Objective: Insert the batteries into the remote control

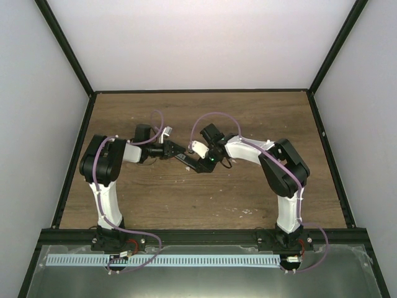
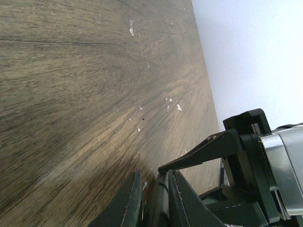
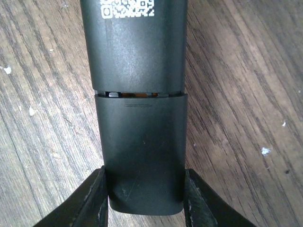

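Wood-grain desk is met at its near edge by both arm bases, from which the left arm and right arm are bent inward. Between them, over the middle of the desk, the remote is held from the left. The right jaws are opening at its near end, with one finger still beside each long side of the cover. A thin seam is left between cover and body, and a white QR code is printed on the body beyond it. The left jaws are drawn narrow around a slim dark edge, which the top view shows to be the remote's other end. Pale flecks are scattered over the desk farther on, and a white wall is seen behind.
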